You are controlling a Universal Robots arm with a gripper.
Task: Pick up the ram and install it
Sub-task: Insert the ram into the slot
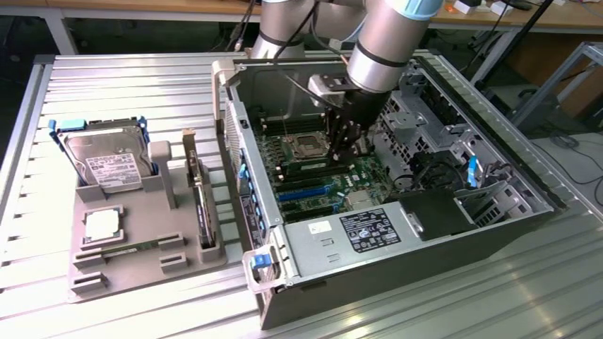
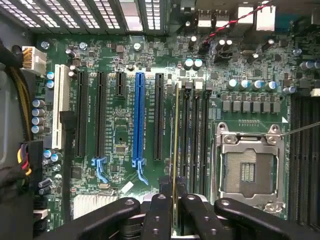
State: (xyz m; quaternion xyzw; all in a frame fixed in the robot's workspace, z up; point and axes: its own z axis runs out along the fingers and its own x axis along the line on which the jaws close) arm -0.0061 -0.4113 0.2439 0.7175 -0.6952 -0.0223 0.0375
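Observation:
The ram (image 2: 175,140) shows edge-on as a thin green-gold strip, clamped between the two black fingers (image 2: 159,212) of my gripper (image 2: 175,202), which is shut on it. It lines up over the outermost of the black memory slots (image 2: 195,135), beside the empty processor socket (image 2: 248,170). I cannot tell whether its lower edge is seated in the slot. In the exterior view the gripper (image 1: 344,150) reaches straight down into the open computer case (image 1: 490,226), just above the motherboard (image 1: 325,187) and close to the socket (image 1: 306,146).
A grey holder tray (image 1: 141,272) at the exterior view's left carries a hard drive (image 1: 104,159), a silver processor chip (image 1: 102,224), an upright expansion card (image 1: 195,176) and a thin green stick (image 1: 123,248). Long black and blue card slots (image 2: 138,120) lie beside the memory slots. Cables (image 2: 22,100) crowd the case wall.

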